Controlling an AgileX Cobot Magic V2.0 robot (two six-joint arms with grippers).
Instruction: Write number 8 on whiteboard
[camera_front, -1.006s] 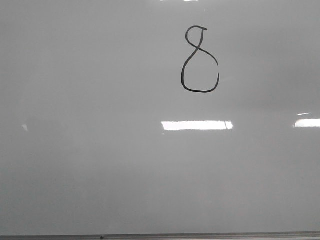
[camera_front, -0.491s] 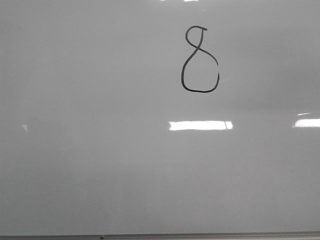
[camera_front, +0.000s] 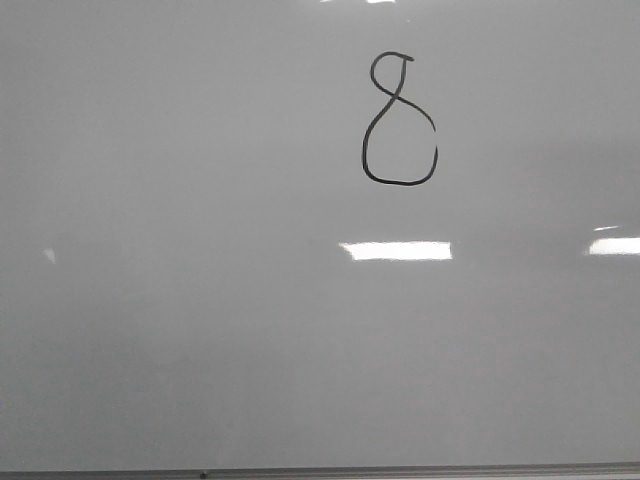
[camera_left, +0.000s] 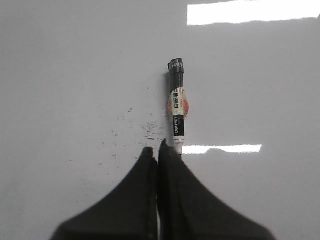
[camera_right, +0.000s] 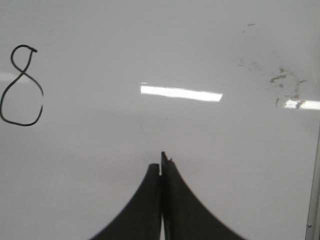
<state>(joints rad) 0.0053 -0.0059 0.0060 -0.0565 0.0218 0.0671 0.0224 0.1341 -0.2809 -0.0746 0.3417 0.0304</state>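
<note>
The number 8 (camera_front: 391, 99) is drawn in thin black line on the upper right part of the whiteboard (camera_front: 200, 300); the right wrist view also shows the number 8 (camera_right: 24, 71), off to one side. My right gripper (camera_right: 160, 161) is shut with nothing in it, hovering over bare board. My left gripper (camera_left: 157, 151) is shut too. A black and white marker (camera_left: 176, 107) lies on the board just beyond its fingertips, one end hidden behind a finger (camera_left: 172, 160). Neither gripper appears in the front view.
A thin grey metal edge (camera_front: 320, 472) runs along the board's near side, and another edge (camera_right: 314, 190) shows in the right wrist view. Faint black smudges (camera_left: 145, 127) sit beside the marker, and more smudges (camera_right: 285, 82) lie near that edge. Bright light reflections (camera_front: 395, 251) cross the board.
The 8 is unchanged. The bright reflection below it in the front view has grown shorter.
</note>
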